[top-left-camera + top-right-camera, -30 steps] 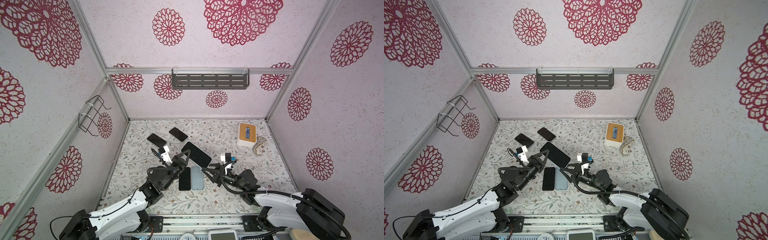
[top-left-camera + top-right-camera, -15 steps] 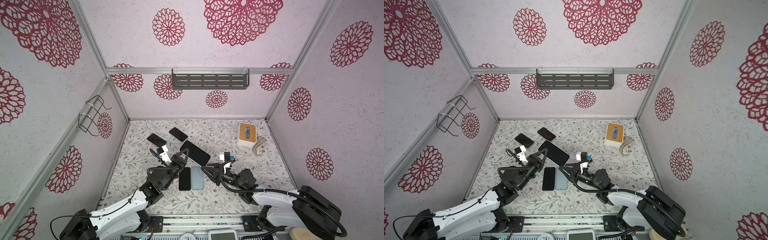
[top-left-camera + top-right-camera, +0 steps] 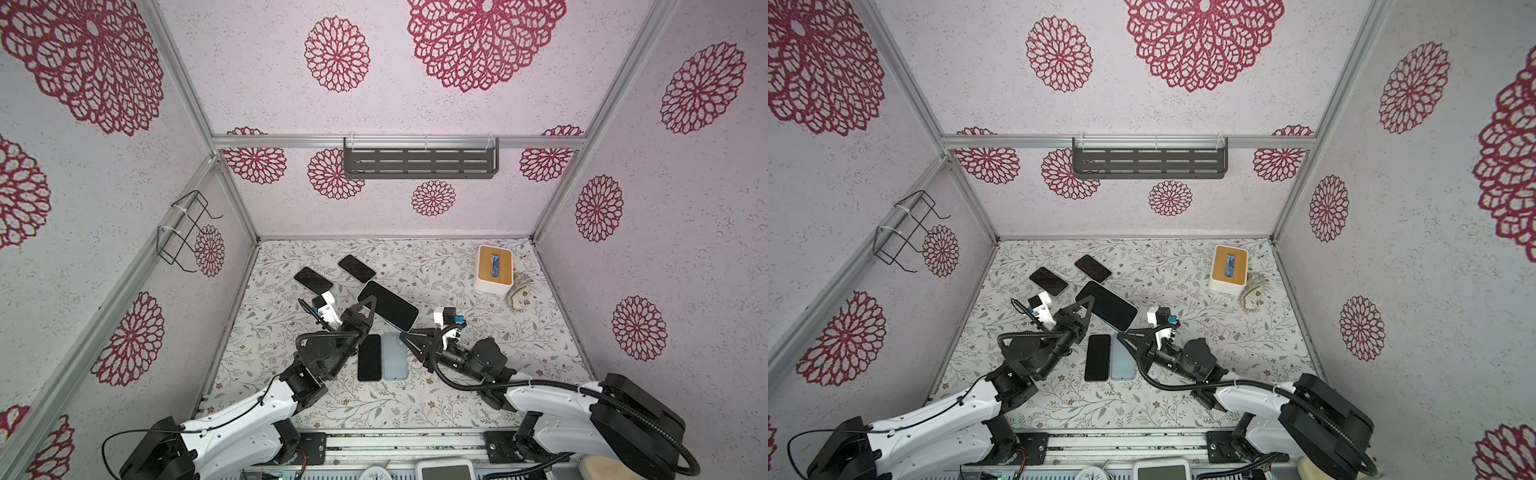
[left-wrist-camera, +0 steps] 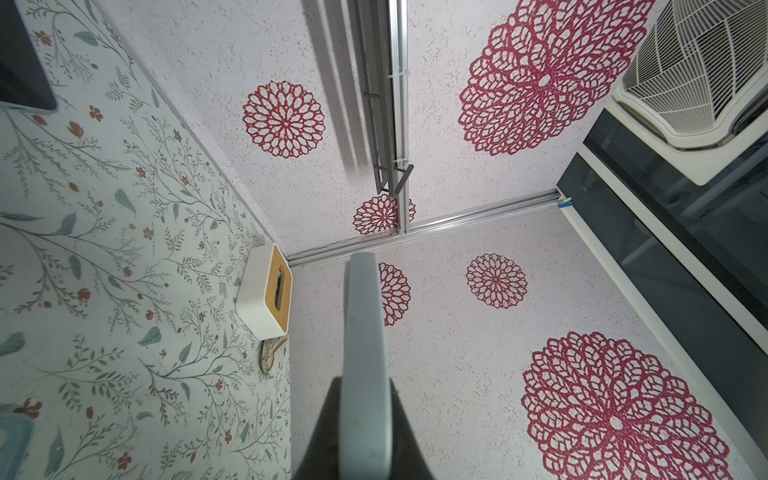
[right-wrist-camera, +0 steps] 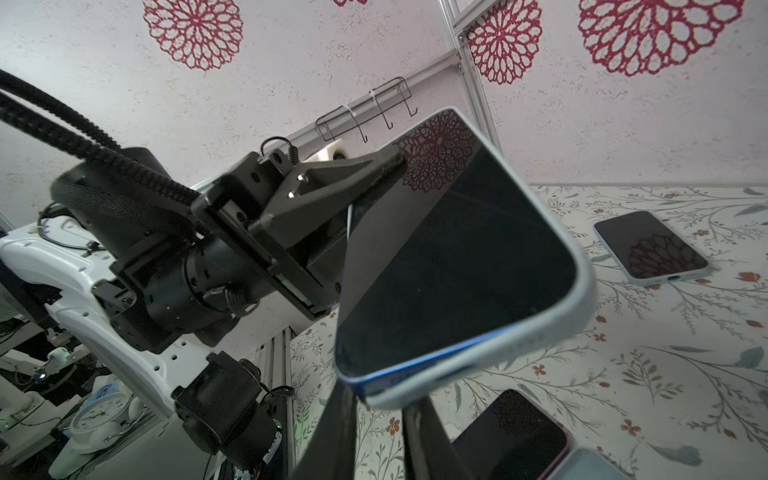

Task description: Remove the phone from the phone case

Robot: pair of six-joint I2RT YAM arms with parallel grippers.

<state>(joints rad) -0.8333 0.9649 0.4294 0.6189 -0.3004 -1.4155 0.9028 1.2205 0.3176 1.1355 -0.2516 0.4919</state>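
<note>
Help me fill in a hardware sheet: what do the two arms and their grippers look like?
The left arm and right arm have white shells with black joints. A black ribbed hose loops to each wrist. The left gripper and right gripper have black, tapering triangular fingers. Each wrist carries a white camera mount, the right with a blue part.

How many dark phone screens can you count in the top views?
4: the far-left phone, the far phone beside it, the held phone in the left gripper, the front phone flat on the mat. The pale blue slab beside it might be another, face down.
</note>
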